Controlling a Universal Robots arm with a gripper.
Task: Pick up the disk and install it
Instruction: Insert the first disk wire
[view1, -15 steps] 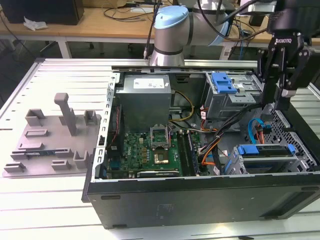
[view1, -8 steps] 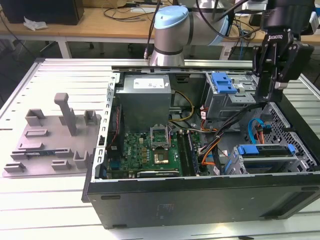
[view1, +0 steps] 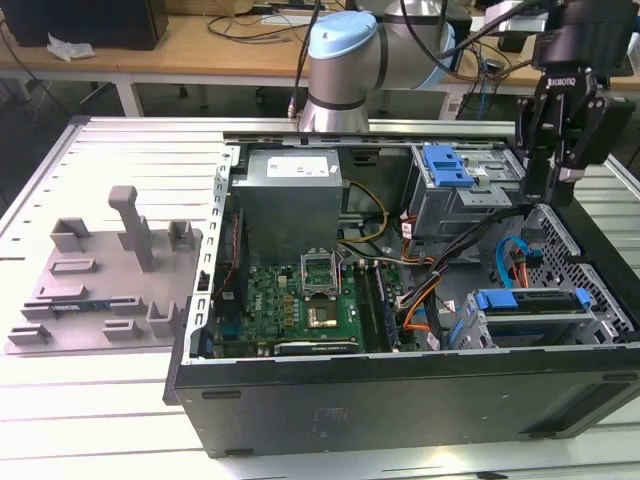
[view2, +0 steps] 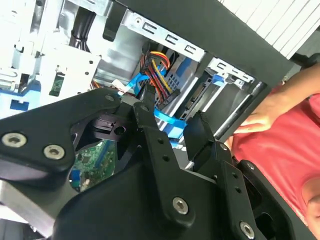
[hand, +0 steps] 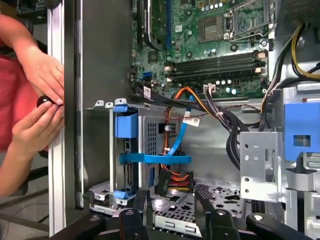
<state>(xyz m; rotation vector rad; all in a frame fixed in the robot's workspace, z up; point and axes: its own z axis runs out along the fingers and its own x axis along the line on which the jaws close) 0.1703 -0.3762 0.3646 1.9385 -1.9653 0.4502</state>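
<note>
The disk (view1: 530, 312) stands on edge in the drive cage at the case's near corner on the exterior view's right, a dark, narrow edge between bright blue tabs. In the first wrist view the disk (hand: 150, 159) shows edge-on as blue plastic bars inside the metal cage. My gripper (view1: 552, 190) hangs above and behind that cage, over the open case. It is open, with nothing between its black fingers (hand: 140, 202). In the second wrist view my gripper (view2: 172, 122) points down at the cage and its bundle of coloured cables.
A grey fixture (view1: 100, 280) with upright posts sits on the table at the exterior view's left. The case (view1: 400, 390) holds a motherboard (view1: 300, 305), a power supply (view1: 290, 195) and an upper bay with a ribbed blue latch (view1: 447, 165). A person's hands (hand: 42, 100) are beyond the table's edge.
</note>
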